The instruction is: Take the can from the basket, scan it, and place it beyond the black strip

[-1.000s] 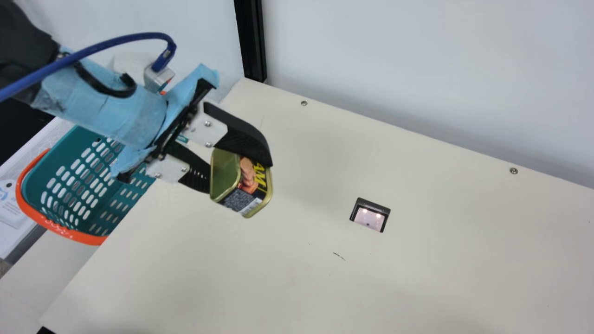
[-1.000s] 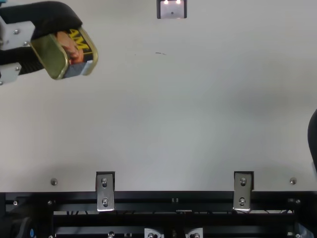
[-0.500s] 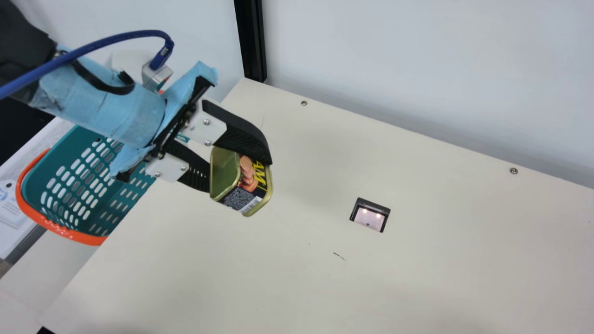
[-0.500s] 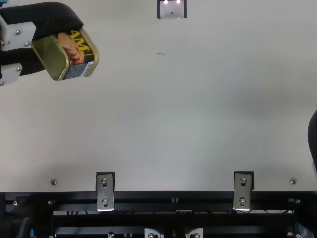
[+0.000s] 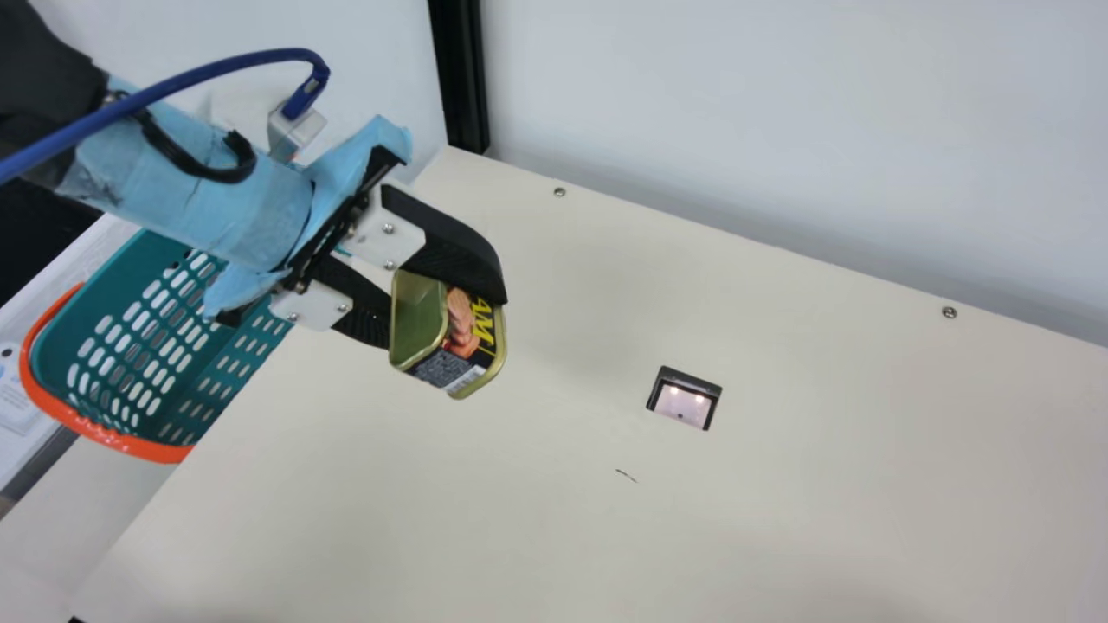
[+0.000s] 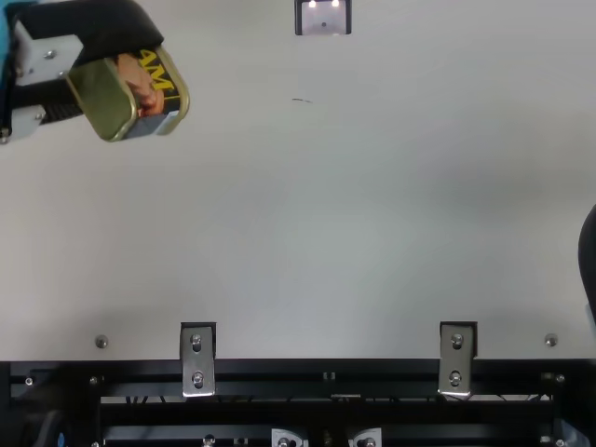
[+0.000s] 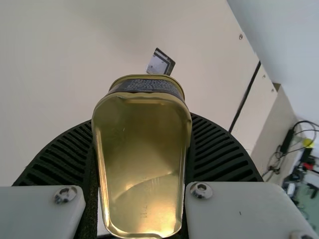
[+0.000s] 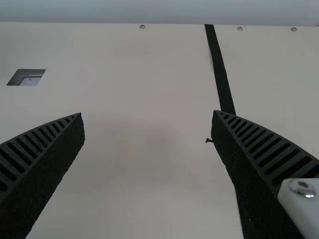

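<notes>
The left gripper (image 5: pixel 447 324) grips the can (image 5: pixel 463 337) between its fingers above the tabletop (image 5: pixel 433 519), between the basket (image 5: pixel 65 346) at left and the scanner (image 5: pixel 684 403). At right, the right gripper (image 6: pixel 589 261) has its fingers spread wide and holds nothing; its wrist view shows the black strip (image 8: pixel 219 69) running along the tabletop.

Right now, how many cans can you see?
1. The can is gripped in the left hand, above the table. The left arm hides part of the basket, so others may be hidden there.
</notes>
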